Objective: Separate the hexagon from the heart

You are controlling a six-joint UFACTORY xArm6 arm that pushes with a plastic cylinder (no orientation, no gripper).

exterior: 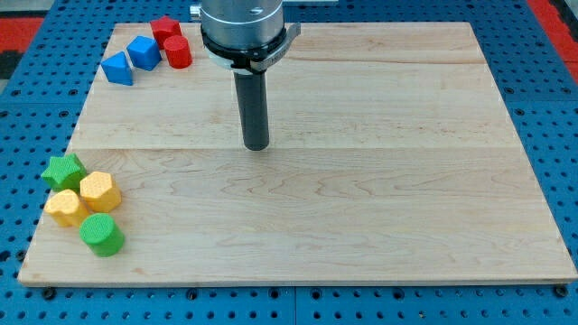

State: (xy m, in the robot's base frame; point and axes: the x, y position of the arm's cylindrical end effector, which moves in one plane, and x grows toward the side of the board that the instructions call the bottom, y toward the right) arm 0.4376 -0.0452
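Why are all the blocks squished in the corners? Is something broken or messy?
Nothing looks broken or spilled. The blocks just sit in two tight bunches: a blue cube, a blue triangle and red blocks at the view's top left, and the green star, yellow hexagon, yellow heart and green cylinder at the bottom left. My tip rests mid-board, touching none.

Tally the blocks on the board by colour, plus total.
Red: 2, red block and red cylinder
Blue: 2, blue block and blue wedge-like block
Green: 2, green star and green cylinder
Yellow: 2, yellow hexagon and yellow heart
Total: 8
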